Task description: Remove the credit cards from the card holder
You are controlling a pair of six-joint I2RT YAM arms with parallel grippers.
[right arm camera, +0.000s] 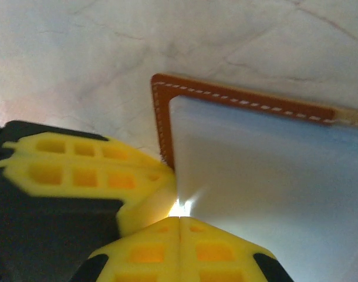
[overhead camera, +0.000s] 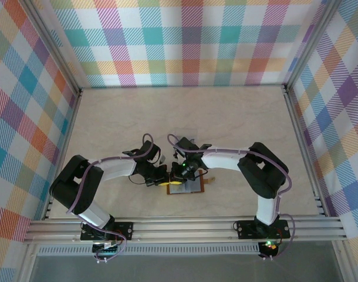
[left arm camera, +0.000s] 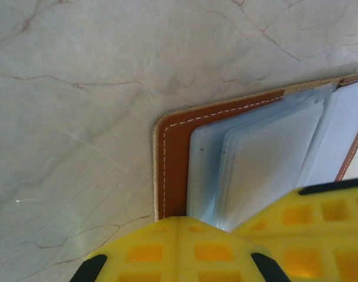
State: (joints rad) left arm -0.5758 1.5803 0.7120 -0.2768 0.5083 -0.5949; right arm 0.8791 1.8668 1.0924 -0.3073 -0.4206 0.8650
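The card holder lies open on the table by the near edge, brown leather with white stitching round pale grey-blue pockets. Any credit cards inside cannot be told from the pockets. My left gripper is shut, its tips resting on the holder's near left edge. My right gripper is shut too, tips at the corner of a pale sheet; I cannot tell whether it is pinched. In the top view the left gripper and right gripper nearly touch. A thin grey card-like rectangle lies beyond them.
Marble-patterned tabletop stretches behind the arms. Checked walls with aluminium rails close in the left, right and back. A metal rail runs along the near edge by the arm bases. The left fingers crowd the right wrist view.
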